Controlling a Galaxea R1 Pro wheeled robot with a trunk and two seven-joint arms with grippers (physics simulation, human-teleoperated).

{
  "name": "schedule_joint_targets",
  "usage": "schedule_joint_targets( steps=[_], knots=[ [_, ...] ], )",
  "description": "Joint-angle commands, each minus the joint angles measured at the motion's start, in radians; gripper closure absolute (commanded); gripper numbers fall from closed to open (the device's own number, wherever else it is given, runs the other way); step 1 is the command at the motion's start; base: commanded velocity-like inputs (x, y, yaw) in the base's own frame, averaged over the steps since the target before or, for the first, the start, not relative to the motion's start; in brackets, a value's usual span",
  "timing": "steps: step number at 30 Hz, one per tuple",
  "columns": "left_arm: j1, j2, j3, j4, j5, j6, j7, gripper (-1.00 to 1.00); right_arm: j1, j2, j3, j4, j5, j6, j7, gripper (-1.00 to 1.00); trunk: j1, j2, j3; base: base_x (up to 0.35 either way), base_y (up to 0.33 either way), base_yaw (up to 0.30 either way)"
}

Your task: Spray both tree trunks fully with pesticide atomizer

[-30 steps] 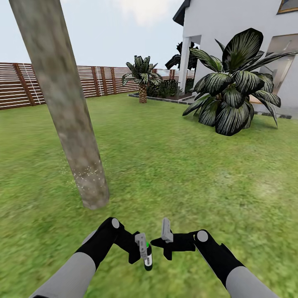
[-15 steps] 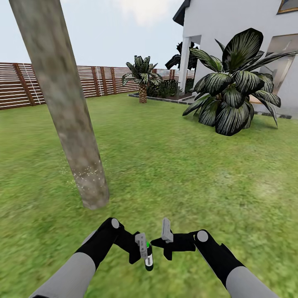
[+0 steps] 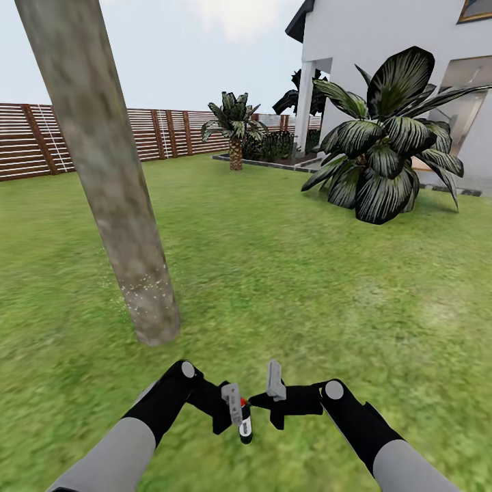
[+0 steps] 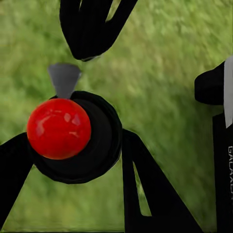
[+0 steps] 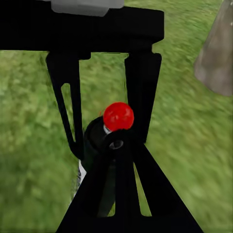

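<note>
Here the left gripper has its jaws closed on the pesticide atomizer, which hangs low over the lawn, on the robot's side of the tree trunk and well apart from its base. The right gripper sits just beside the bottle; in the right wrist view its jaws are closed together, with their tips by the atomizer's red cap, though whether they touch the bottle I cannot tell.

The bottle's long axis runs close to vertical, red cap up and dark body down toward the grass. In the left wrist view a small grey nozzle juts from the collar beside the cap; I judge it to point sideways, but its bearing relative to the trunk cannot be told.

Whitish specks of pesticide cling only to the lowest part of the trunk, so most of the column looks uncovered. To spray well, the nozzle should likely be turned square to the trunk, lifted, and swept slowly upward, keeping the grip firm so the bottle does not twist.
</note>
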Motion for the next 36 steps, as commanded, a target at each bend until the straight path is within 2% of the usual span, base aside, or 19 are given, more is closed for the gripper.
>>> schedule_joint_targets(
  steps=[1, 6, 8, 10, 11, 12, 13, 16, 20, 21, 22, 23, 24, 26, 28, 31, 33, 34, 36],
  knots=[
    [0.002, 0.006, 0.0, 0.003, -0.005, 0.006, 0.014, 1.0, 0.0, -0.001, 0.002, -0.002, 0.01, -0.005, -0.001, 1.0, 0.0, 0.0, -0.001, 0.0, 0.0, 0.0],
    [0.01, 0.108, -0.007, 0.054, -0.023, 0.005, 0.038, 1.0, 0.0, 0.001, 0.003, -0.002, 0.046, -0.004, -0.001, 1.0, 0.0, 0.0, -0.001, 0.0, 0.0, 0.0],
    [0.013, 0.18, -0.009, 0.056, -0.024, 0.002, 0.037, 1.0, 0.0, 0.001, 0.002, -0.001, 0.048, -0.004, -0.001, 1.0, 0.0, 0.0, -0.001, 0.0, 0.0, 0.0],
    [0.018, 0.231, -0.009, 0.056, -0.023, 0.0, 0.037, 1.0, 0.0, -0.001, 0.001, 0.0, 0.05, -0.004, -0.001, 1.0, 0.0, 0.0, -0.001, 0.0, 0.0, 0.0],
    [0.03, 0.279, -0.009, 0.056, -0.023, 0.0, 0.037, 1.0, 0.0, -0.004, 0.001, 0.003, 0.05, -0.004, -0.002, 1.0, 0.0, 0.0, -0.001, 0.0, 0.0, 0.0],
    [0.04, 0.308, -0.009, 0.056, -0.023, 0.0, 0.037, 1.0, 0.0, -0.005, 0.0, 0.012, 0.05, -0.004, -0.003, 1.0, 0.0, 0.0, -0.001, 0.0, 0.0, 0.0],
    [0.053, 0.341, -0.008, 0.056, -0.022, -0.003, 0.037, 1.0, 0.0, -0.006, -0.003, 0.038, 0.05, -0.004, -0.003, -1.0, 0.0, 0.0, -0.001, 0.0, 0.0, 0.0],
    [0.067, 0.374, -0.001, 0.062, -0.015, -0.065, 0.039, 1.0, 0.0, -0.011, -0.008, 0.091, 0.049, -0.006, -0.005, -1.0, 0.0, 0.0, -0.001, 0.0, 0.0, 0.0],
    [0.071, 0.38, 0.045, 0.106, 0.008, -0.11, 0.082, 1.0, 0.0, -0.05, -0.006, 0.119, 0.048, -0.009, -0.036, -1.0, 0.0, 0.0, -0.001, 0.0, 0.0, 0.0],
    [0.071, 0.377, 0.108, 0.152, 0.05, -0.117, 0.156, 1.0, 0.001, -0.069, -0.005, 0.171, 0.045, -0.01, -0.109, -1.0, 0.0, 0.0, -0.001, 0.0, 0.0, 0.0],
    [0.071, 0.375, 0.141, 0.181, 0.079, -0.119, 0.2, 1.0, 0.002, -0.074, -0.005, 0.211, 0.043, -0.01, -0.153, -1.0, 0.0, 0.0, -0.001, 0.0, 0.0, 0.0],
    [0.071, 0.372, 0.223, 0.276, 0.187, -0.147, 0.351, 1.0, 0.002, -0.074, -0.005, 0.37, 0.024, -0.012, -0.313, -1.0, 0.0, 0.0, -0.001, 0.0, 0.0, 0.0],
    [0.071, 0.37, 0.252, 0.336, 0.255, -0.184, 0.445, 1.0, 0.003, -0.072, -0.005, 0.465, -0.001, -0.014, -0.417, -1.0, 0.0, 0.0, -0.001, 0.0, 0.0, 0.0],
    [0.072, 0.369, 0.276, 0.485, 0.404, -0.299, 0.672, 1.0, 0.006, -0.07, -0.005, 0.61, -0.127, -0.061, -0.637, -1.0, 0.0, 0.0, -0.001, 0.0, 0.0, 0.0],
    [0.105, 0.369, 0.283, 0.586, 0.549, -0.429, 0.875, 1.0, 0.033, -0.073, -0.005, 0.661, -0.305, -0.159, -0.81, -1.0, 0.0, 0.0, -0.001, 0.0, 0.0, 0.0],
    [0.189, 0.363, 0.285, 0.622, 0.653, -0.57, 1.017, 1.0, 0.082, -0.078, -0.004, 0.676, -0.474, -0.251, -0.914, -1.0, 0.0, 0.0, -0.001, 0.0, 0.0, 0.0],
    [0.216, 0.353, 0.285, 0.634, 0.671, -0.598, 1.044, 1.0, 0.096, -0.073, -0.003, 0.68, -0.506, -0.269, -0.931, -1.0, 0.0, 0.0, -0.001, 0.0, 0.0, 0.0],
    [0.234, 0.334, 0.286, 0.654, 0.681, -0.601, 1.057, 1.0, 0.122, -0.069, -0.002, 0.68, -0.52, -0.278, -0.937, -1.0, 0.0, 0.0, -0.001, 0.0, 0.0, 0.0],
    [0.24, 0.328, 0.287, 0.662, 0.688, -0.601, 1.059, 1.0, 0.13, -0.062, -0.003, 0.681, -0.52, -0.28, -0.937, -1.0, 0.0, 0.0, -0.001, 0.0, 0.0, 0.0]
  ],
)
